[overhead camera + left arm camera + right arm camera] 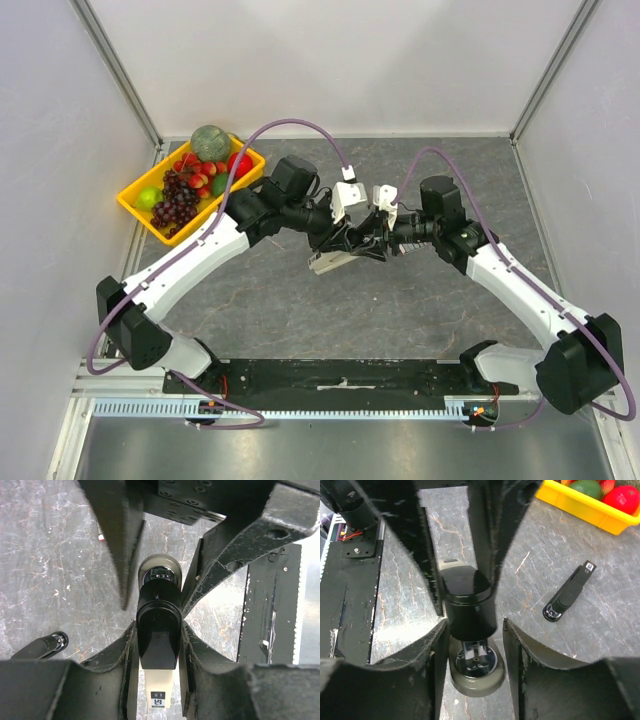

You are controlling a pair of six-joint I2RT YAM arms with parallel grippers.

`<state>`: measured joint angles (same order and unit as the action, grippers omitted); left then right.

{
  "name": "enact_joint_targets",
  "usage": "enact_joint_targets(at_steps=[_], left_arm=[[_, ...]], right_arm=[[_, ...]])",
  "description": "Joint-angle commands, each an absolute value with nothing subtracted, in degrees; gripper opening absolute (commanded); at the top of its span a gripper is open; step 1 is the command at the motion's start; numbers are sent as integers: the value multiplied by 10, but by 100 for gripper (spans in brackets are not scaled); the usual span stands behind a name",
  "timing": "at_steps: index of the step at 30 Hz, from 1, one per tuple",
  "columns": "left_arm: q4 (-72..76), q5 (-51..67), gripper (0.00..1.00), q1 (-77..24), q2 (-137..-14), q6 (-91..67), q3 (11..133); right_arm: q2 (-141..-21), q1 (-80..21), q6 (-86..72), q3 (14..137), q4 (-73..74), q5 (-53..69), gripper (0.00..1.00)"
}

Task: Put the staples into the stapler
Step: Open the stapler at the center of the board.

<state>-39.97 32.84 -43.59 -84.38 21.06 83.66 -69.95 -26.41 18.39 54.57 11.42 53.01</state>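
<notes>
Shows left gripper (158,630) clamped around a black stapler (157,600); right gripper (475,625) straddling the stapler's opposite end, grip impossible to tell. Shows staples near the stapler; loading apparently all still ahead.

You will find no words, brand names or numbers to read in any of the three views. The one printed mark you can make out is a small white sticker (158,698) on the pale near end of the stapler (158,630) in the left wrist view. It carries a black block pattern like a square code, too small to decode. In the right wrist view, a black object (567,594) lying on the worktop (610,605) has a tiny white tag (590,566) with a dark frame at its far tip. Whatever is printed on the tag is too small to tell.
</notes>
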Motion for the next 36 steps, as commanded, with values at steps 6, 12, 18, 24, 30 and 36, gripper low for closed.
enact_joint_targets(at_steps=[6,12,18,24,30,36], left_arm=[[-303,362,2,-389,-762,137,852],[-224,464,2,-278,-735,35,834],[-121,545,2,-190,-709,-79,794],[35,598,2,-92,-689,-241,757],[208,620,2,-20,-674,-424,693],[494,609,2,40,-673,-660,599]], right_arm=[[-691,-265,230,533,129,514,0],[-689,-258,215,501,106,521,0],[-687,-251,171,486,63,522,0],[-690,-233,89,455,-29,530,0],[-677,-214,-40,428,-143,531,0],[-677,-214,-111,403,-207,537,0]])
